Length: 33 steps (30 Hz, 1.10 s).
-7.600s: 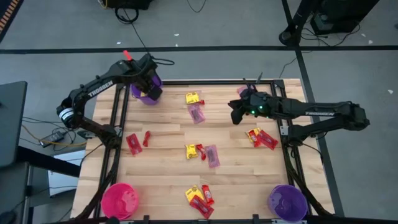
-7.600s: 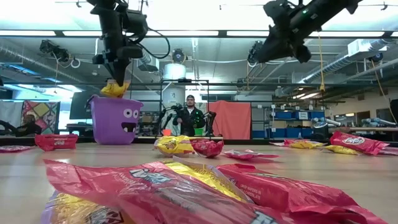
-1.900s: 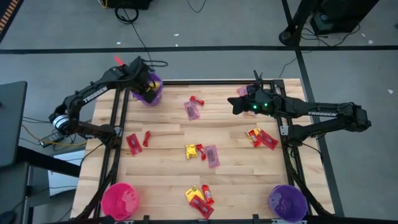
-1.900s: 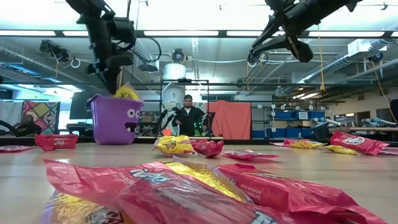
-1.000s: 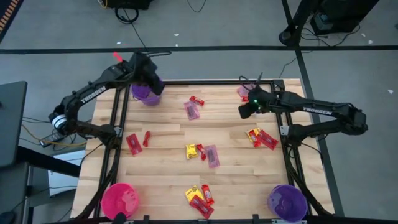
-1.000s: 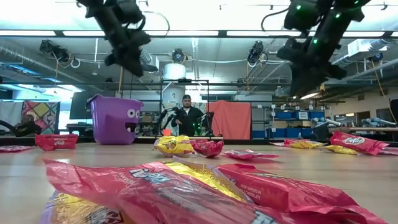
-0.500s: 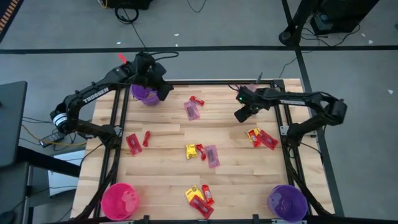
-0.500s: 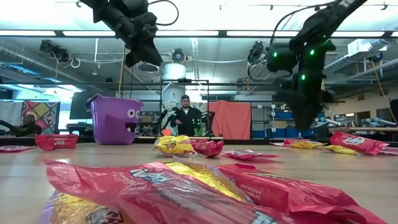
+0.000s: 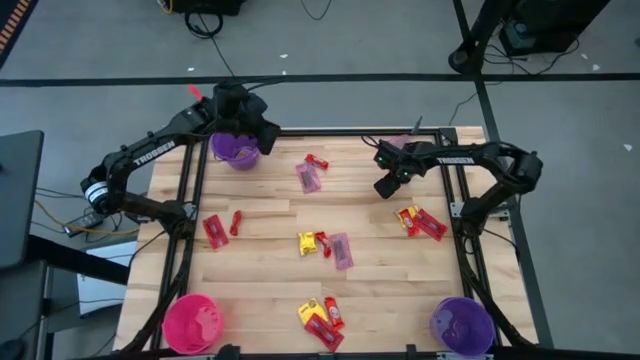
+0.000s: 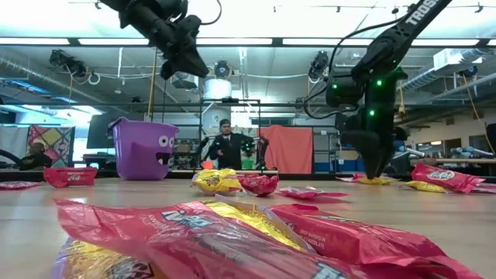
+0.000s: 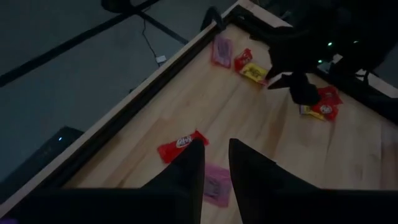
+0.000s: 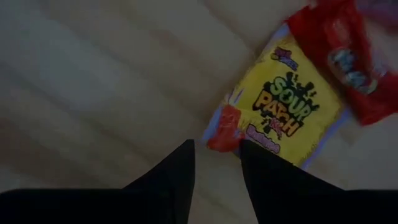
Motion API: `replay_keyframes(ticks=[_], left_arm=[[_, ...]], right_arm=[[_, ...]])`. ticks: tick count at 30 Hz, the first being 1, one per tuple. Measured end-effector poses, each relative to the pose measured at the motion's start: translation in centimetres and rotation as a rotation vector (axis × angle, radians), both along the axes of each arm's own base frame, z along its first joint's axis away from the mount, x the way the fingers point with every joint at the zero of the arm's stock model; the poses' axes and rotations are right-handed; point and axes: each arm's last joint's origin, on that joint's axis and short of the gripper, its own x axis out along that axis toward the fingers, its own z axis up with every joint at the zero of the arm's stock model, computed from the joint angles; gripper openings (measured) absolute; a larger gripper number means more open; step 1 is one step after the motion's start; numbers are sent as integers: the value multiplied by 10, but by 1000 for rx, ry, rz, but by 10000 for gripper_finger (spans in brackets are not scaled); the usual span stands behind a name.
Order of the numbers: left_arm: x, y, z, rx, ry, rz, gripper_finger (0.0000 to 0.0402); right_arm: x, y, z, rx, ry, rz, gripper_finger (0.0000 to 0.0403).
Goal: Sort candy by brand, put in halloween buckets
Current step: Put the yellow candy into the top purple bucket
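Wrapped candy lies scattered on the wooden table: a red bar (image 9: 316,161) and a mauve packet (image 9: 311,178) at the far middle, a yellow packet (image 9: 407,215) with red bars (image 9: 428,224) on the right, and more in the middle and at the near edge. A purple bucket (image 9: 235,150) stands at the far left corner, a pink bucket (image 9: 195,322) near left, and a second purple bucket (image 9: 462,325) near right. My left gripper (image 9: 264,129) is raised just right of the far purple bucket, open and empty. My right gripper (image 10: 377,169) points down, open, low over the table beside the yellow packet (image 12: 280,118).
A dark metal frame (image 9: 190,200) runs round the table's edges. A mauve packet (image 9: 390,146) lies at the far right corner. Two red bars (image 9: 214,231) lie on the left side. Bare wood shows between the candy groups. A person (image 10: 226,147) stands in the room beyond the table.
My left gripper has moved from over the far purple bucket toward the table's right, staying high. My right gripper has tipped to point straight down and has come down toward the yellow packet on the right side, its arm folding at the elbow.
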Motion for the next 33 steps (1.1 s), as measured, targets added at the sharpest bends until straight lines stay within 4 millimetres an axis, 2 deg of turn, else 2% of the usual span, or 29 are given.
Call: replay_keyframes(ticks=[7,10,14,16,21,24,30,33], left_arm=[[0,0,0,7,-2,6,78],[0,0,0,4,-2,7,78],[0,0,0,-26,-14,27,78],[0,0,0,-36,-19,31,78],[5,-2,-2,-11,-7,-5,78],[15,-6,-4,42,1,-75,78],[45,-14,-10,112,-48,-176,78],[61,-19,-15,148,-66,-227,83]], right_arm=[[-3,-14,-14,-7,62,24,128],[-3,-17,-18,7,73,36,92],[-2,-16,-15,11,42,50,17],[-3,-13,-10,9,21,53,11],[0,3,21,56,-179,83,6],[1,15,44,78,-339,111,5],[4,31,86,165,-713,177,3],[6,40,102,199,-845,241,2]])
